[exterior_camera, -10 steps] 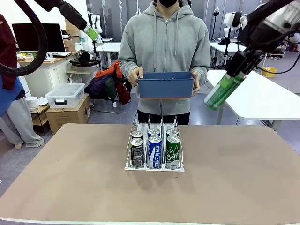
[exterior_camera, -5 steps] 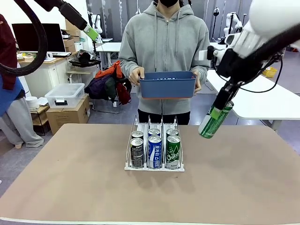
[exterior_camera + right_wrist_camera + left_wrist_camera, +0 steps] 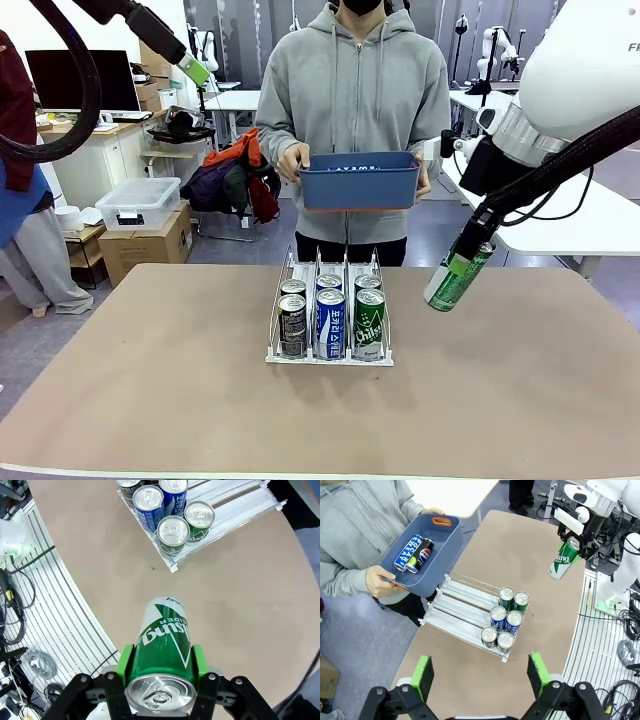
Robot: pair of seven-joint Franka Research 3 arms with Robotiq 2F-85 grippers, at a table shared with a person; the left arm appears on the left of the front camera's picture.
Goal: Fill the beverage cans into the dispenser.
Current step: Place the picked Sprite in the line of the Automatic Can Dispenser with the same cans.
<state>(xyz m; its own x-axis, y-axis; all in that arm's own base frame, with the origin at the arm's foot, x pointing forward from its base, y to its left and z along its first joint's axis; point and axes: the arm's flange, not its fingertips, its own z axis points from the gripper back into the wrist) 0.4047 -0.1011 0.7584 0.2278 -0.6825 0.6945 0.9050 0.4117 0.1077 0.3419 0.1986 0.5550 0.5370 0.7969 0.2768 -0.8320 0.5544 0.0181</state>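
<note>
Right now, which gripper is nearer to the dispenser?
Right. The right gripper, shut on a green can, hangs off the right side of the dispenser; the left gripper, open, is raised high, far to its left.

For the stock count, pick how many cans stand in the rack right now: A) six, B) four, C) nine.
A: the rack holds six cans, two in each of its three lanes.
</note>
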